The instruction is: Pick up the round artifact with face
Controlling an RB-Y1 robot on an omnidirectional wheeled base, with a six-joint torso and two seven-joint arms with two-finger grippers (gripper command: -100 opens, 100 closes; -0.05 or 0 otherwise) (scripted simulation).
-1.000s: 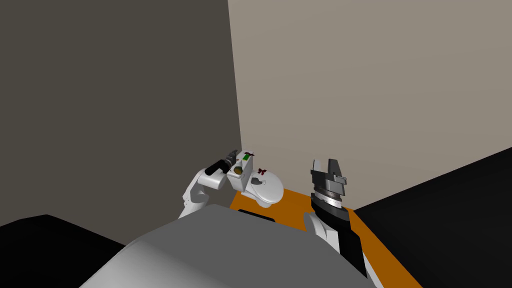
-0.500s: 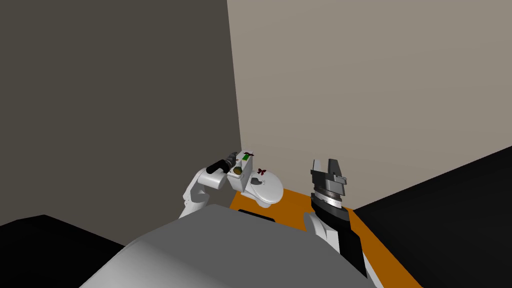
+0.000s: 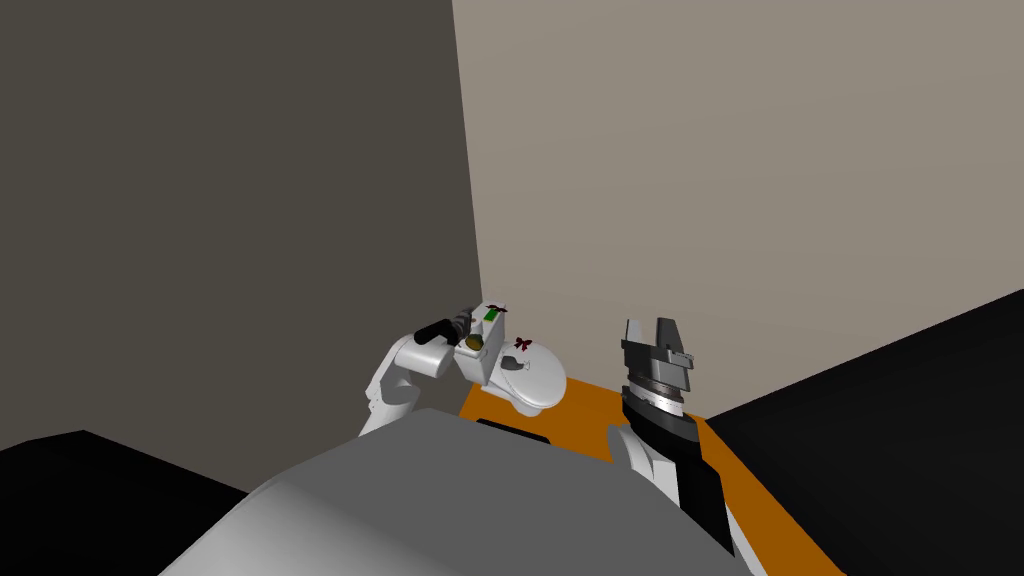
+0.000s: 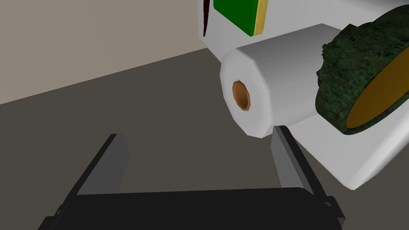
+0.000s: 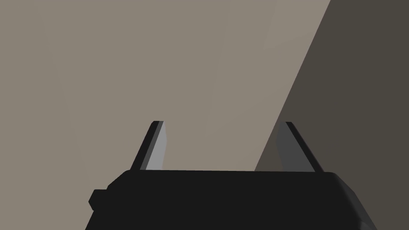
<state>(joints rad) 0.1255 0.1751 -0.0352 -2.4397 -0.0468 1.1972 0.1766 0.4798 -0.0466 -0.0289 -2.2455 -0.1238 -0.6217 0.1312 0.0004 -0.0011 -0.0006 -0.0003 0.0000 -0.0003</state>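
L gripper (image 4: 197, 159) is open: two thin flat blades set wide apart w/ nothing btw them, only dull grey-brown wall behind. In the head view it (image 3: 465, 322) sits at the top edge of the toilet tank (image 3: 482, 368), a boxy white block in the room corner.

Round artifact (image 4: 359, 80) is a thick disc w/ a rough, pitted dark-green rim and a smooth, flat ochre face; can't make out any features on that face from here. It leans tilted on the tank's white top (image 4: 359, 163), touching one end of the toilet roll (image 4: 255, 88), and lies outside the blades, past the roll on the side of one finger (image 4: 287, 155). Head view shows it as a small dark-gold blob (image 3: 475, 342) on the tank, just beside the gripper.

Roll is a smooth white cylinder on its side, faceted edge, w/ a small orange-brown core hole facing the cam. That finger's tip is just beside the roll; contact can't be told. Beyond the roll, a flat green box (image 4: 235, 14) w/ a yellow edge.

Toilet bowl (image 3: 535, 385) is glossy white, oval lid, small dark-red bow (image 3: 522, 343) on it, over orange floor (image 3: 590, 415).

R gripper (image 3: 655, 335) is held up apart from the toilet, its blades (image 5: 221, 145) spread, nothing held
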